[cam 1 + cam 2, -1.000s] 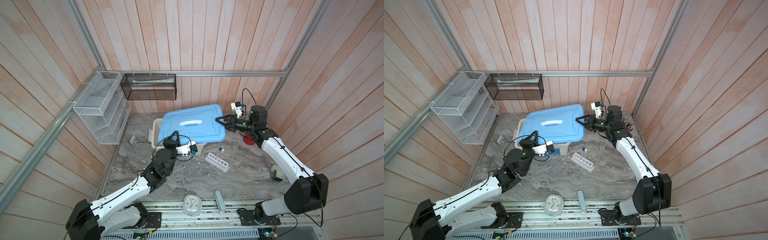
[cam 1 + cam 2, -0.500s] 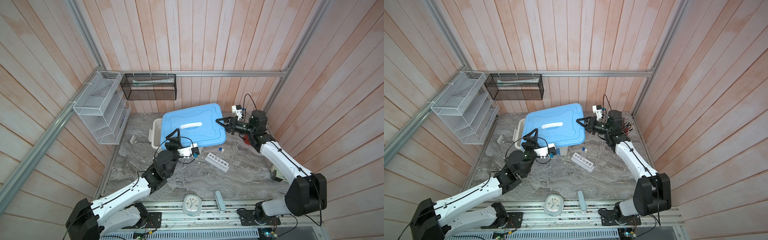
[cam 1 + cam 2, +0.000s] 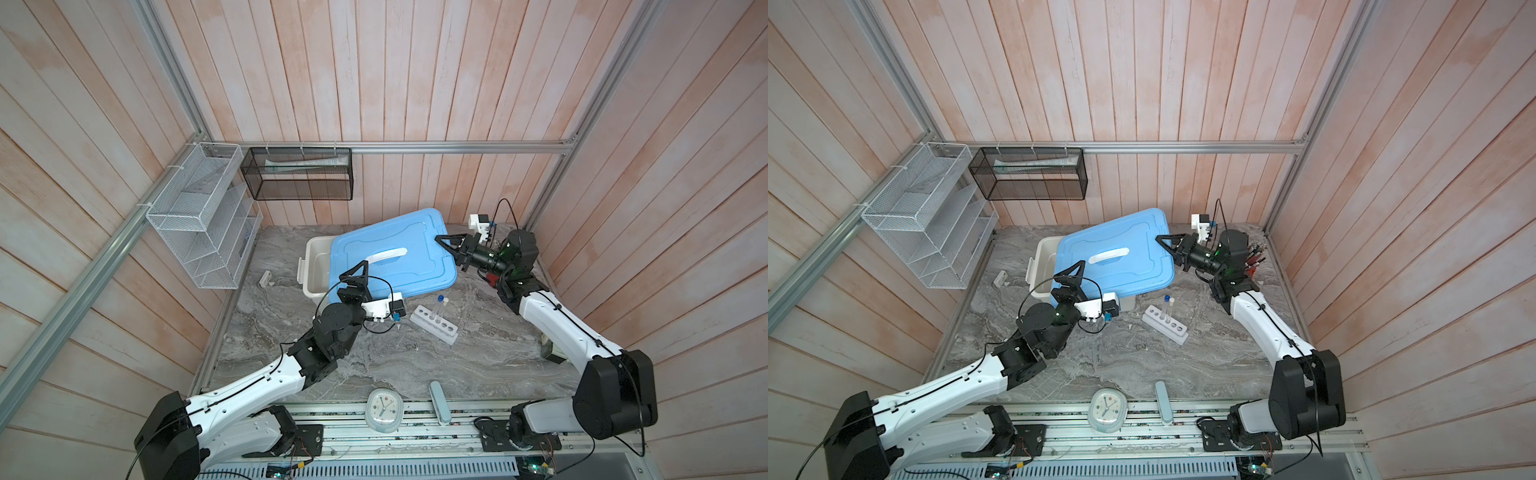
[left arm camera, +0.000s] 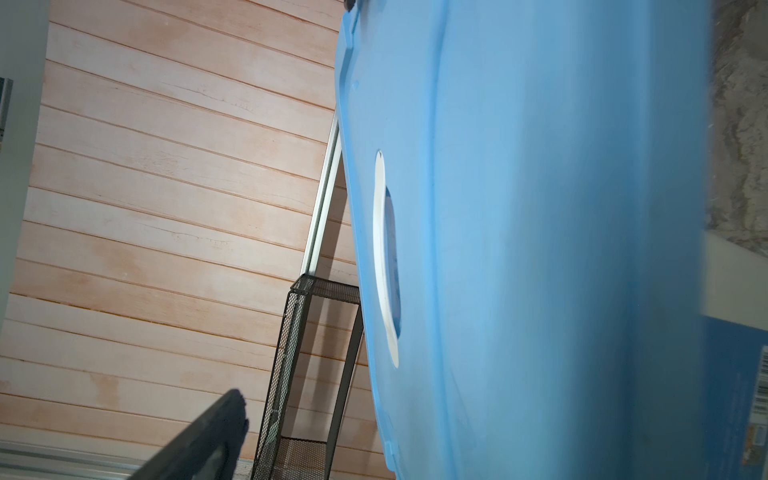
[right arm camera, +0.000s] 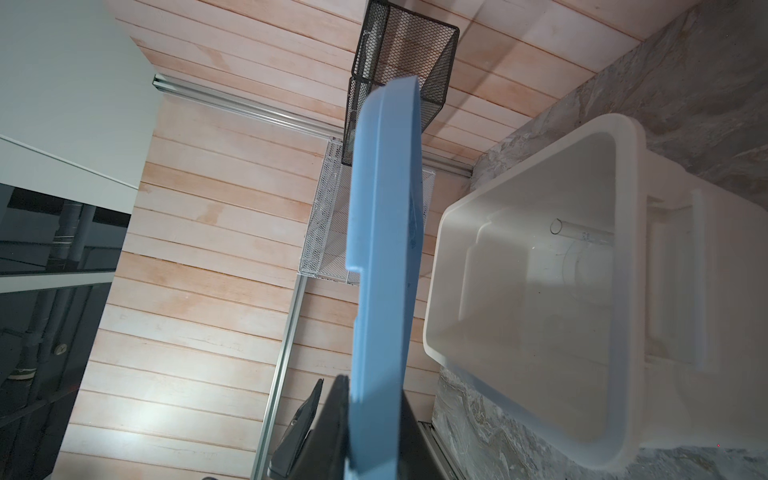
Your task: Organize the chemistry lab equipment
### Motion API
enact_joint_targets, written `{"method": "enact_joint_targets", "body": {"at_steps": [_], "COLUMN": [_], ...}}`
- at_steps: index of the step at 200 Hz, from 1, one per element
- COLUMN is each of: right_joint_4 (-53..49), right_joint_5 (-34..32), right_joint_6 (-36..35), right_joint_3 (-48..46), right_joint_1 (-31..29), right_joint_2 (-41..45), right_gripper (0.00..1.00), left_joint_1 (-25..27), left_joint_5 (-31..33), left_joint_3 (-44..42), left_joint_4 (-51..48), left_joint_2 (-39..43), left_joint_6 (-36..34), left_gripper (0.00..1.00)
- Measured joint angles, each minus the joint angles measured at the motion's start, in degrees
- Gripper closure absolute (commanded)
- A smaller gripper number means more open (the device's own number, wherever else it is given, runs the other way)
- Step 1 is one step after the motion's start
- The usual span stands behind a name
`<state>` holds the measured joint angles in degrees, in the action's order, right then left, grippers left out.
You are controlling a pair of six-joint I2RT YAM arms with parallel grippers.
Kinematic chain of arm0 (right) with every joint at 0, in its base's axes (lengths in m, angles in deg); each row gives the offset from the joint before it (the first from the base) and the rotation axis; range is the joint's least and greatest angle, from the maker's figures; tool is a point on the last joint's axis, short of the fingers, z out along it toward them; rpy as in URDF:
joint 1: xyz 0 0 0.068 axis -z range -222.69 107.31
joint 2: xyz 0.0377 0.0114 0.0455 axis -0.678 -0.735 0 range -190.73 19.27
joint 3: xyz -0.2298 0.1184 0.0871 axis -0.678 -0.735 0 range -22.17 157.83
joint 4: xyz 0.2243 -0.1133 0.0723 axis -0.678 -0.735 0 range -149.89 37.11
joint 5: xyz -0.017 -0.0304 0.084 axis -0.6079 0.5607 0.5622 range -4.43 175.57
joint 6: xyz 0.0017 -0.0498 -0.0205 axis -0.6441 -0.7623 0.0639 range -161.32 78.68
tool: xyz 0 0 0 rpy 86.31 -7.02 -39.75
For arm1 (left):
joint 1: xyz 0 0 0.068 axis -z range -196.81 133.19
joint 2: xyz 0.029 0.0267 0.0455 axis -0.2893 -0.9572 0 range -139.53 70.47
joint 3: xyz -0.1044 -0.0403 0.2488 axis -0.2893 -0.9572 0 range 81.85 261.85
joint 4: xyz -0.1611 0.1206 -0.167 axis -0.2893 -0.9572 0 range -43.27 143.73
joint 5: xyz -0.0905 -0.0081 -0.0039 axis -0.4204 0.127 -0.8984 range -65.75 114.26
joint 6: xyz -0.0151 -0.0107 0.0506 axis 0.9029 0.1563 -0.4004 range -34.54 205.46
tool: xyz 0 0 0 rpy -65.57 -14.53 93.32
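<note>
**Both arms are extended inward; one gripper is spread, the other is clamped.**
The left arm (image 3: pixel 249 384) is stretched forward from its base, and the left gripper (image 3: pixel 358 277) is held with jaws wide apart. The right arm (image 3: pixel 561 324) is bent at the elbow with the forearm angled inward, and the right gripper (image 3: pixel 445 243) is pinched onto the edge of the blue lid (image 3: pixel 415 235).

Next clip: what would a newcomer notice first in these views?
The big blue lid hangs tilted over the white bin, pinched at its right edge by the right end effector. The left end effector gapes open by its near left corner; a blue-capped tube stands in the white rack in front.
</note>
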<state>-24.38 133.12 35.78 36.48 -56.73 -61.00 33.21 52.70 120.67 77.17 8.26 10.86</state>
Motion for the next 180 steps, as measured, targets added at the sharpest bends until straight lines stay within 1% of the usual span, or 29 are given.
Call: {"method": "enact_joint_targets", "body": {"at_steps": [38,77,95,180], "right_joint_4": [2.56,2.45,-0.57,-16.50], "right_joint_5": [-1.25,-2.05,-2.19,-4.20], "right_joint_6": [2.34,1.81,-0.72,-12.24], "right_joint_3": [-1.42,-1.40,-0.55,4.13], "right_joint_1": [-0.02,-0.02,-0.02,-0.07], "right_joint_2": [-0.02,-0.02,-0.02,-0.02], "right_gripper": [0.84,0.88,0.92,1.00], "left_joint_1": [0.33,0.42,0.42,0.68], "left_joint_5": [-0.63,-0.96,-0.94,-0.81], "left_joint_3": [0.00,-0.02,-0.09,-0.52], "left_joint_4": [-0.20,-0.39,-0.70,-2.47], "left_joint_2": [-0.04,-0.04,0.00,1.07], "left_joint_6": [1.11,1.57,1.55,1.57], "left_gripper": [0.00,0.00,0.00,0.00]}}
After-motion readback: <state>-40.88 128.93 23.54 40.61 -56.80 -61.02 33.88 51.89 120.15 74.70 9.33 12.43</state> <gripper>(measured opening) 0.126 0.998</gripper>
